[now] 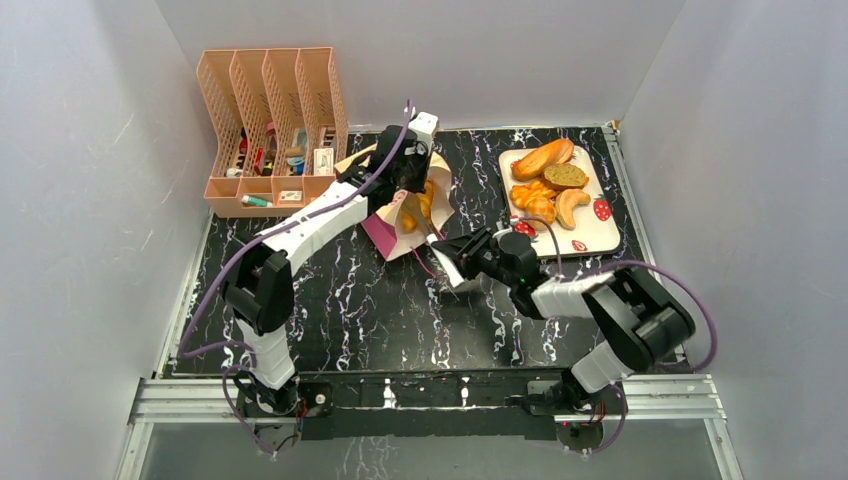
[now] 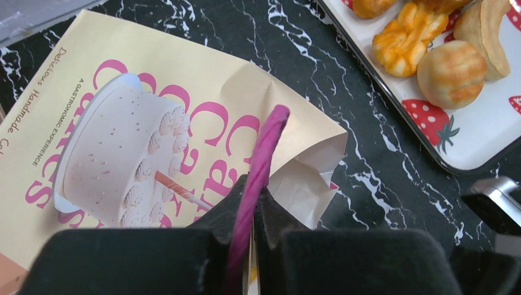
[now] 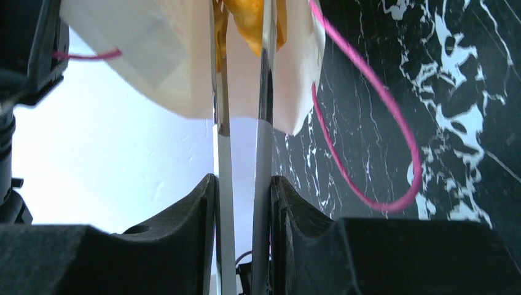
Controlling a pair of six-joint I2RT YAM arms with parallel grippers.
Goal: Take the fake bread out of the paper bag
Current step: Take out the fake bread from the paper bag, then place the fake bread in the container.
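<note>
At the far-left corner of the tabletop (image 1: 350,310) stands a peach file rack (image 1: 270,130). Just right of it, your left hand (image 2: 255,203) is clenched on the pink string handle (image 2: 264,153) of the paper bag (image 2: 184,80), which sits near the middle of the far edge, its mouth open toward the near-right. Golden fake bread (image 3: 246,18) shows inside that mouth. Your right hand (image 3: 244,184) grasps thin metal tongs (image 3: 264,92), whose blades reach into the bag on either side of the bread. A tray (image 1: 600,235) of more loaves (image 1: 545,175) rests in the far-right corner.

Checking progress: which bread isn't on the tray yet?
The orange piece inside the paper bag, between the tongs; the other breads lie on the tray.
</note>
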